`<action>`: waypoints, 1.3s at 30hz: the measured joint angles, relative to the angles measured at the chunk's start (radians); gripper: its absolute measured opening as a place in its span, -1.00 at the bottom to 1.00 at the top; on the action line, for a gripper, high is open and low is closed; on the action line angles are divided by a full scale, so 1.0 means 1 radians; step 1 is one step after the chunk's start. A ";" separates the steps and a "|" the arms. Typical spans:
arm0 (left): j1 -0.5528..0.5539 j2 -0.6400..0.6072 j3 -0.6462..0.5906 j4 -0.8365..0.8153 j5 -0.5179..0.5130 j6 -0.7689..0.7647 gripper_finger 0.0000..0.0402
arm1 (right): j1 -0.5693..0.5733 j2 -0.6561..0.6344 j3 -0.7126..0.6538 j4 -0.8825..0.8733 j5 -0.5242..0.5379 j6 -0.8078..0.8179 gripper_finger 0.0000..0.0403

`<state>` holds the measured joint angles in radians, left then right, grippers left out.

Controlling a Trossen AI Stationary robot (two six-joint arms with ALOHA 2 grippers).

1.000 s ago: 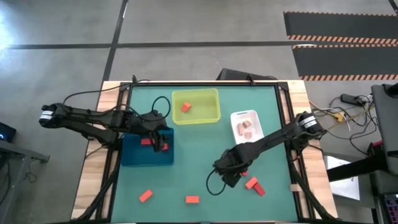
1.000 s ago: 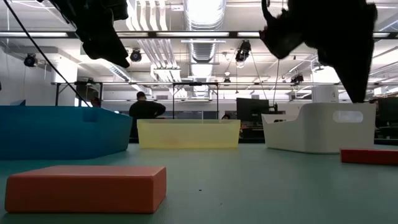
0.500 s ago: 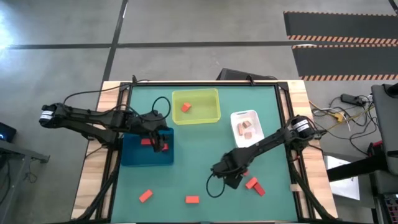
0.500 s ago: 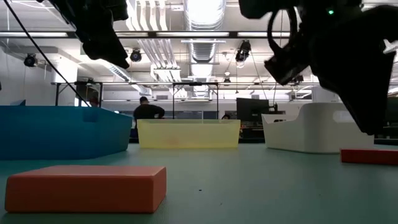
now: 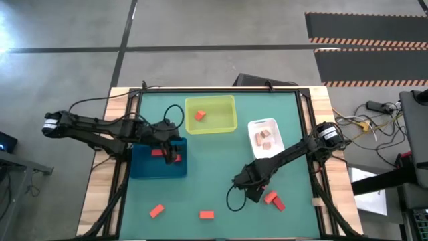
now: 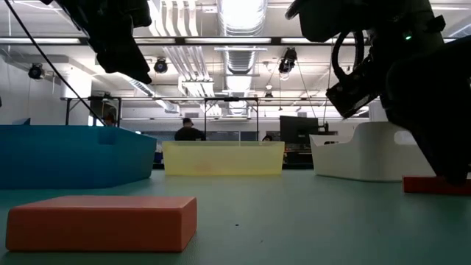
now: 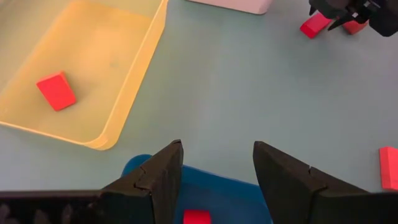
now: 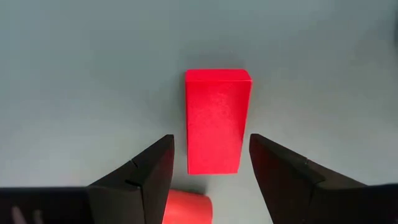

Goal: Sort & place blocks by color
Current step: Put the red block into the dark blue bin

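The right gripper (image 8: 208, 165) was held low over the green table mat (image 5: 221, 154), its fingers spread wide with a red bar (image 8: 216, 119) lying between them and untouched by either, so nothing was gripped. The jaws were lined up along the bar's long sides, apparently so that it could be pinched across its narrow width. A second red block (image 8: 186, 206) lay just beside the bar's near end, which may call for care when the fingers are closed.

The left gripper (image 7: 214, 180) was held parted and empty above the blue tray (image 5: 144, 167), in which red blocks (image 5: 157, 152) already rested; from that position a drop-off there appeared to have been completed. One orange block (image 5: 199, 115) had been sorted into the yellow-green tray (image 5: 227, 124), and pale tan-pink blocks (image 5: 265, 136) into the white tray (image 5: 255, 125).

Two more blocks (image 5: 156, 211) were left loose on the mat near its front edge, well apart from the trays. The sorting was judged partly done, the red pair under the right arm being next.
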<state>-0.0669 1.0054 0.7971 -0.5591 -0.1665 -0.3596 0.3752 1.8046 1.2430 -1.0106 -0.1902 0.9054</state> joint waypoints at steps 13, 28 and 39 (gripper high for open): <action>0.000 0.002 0.000 0.001 0.000 0.000 -0.10 | 0.001 -0.002 -0.031 0.052 0.015 0.000 -0.17; 0.000 0.002 0.034 0.009 0.000 -0.002 -0.10 | 0.000 -0.051 -0.032 0.089 -0.001 -0.008 -0.47; 0.000 -0.006 0.063 0.161 0.001 -0.002 -0.10 | -0.023 -0.281 0.037 0.117 0.145 0.043 -0.47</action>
<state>-0.0666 0.9993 0.8597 -0.3978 -0.1654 -0.3615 0.3518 1.5238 1.2800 -0.8938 -0.0455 0.9481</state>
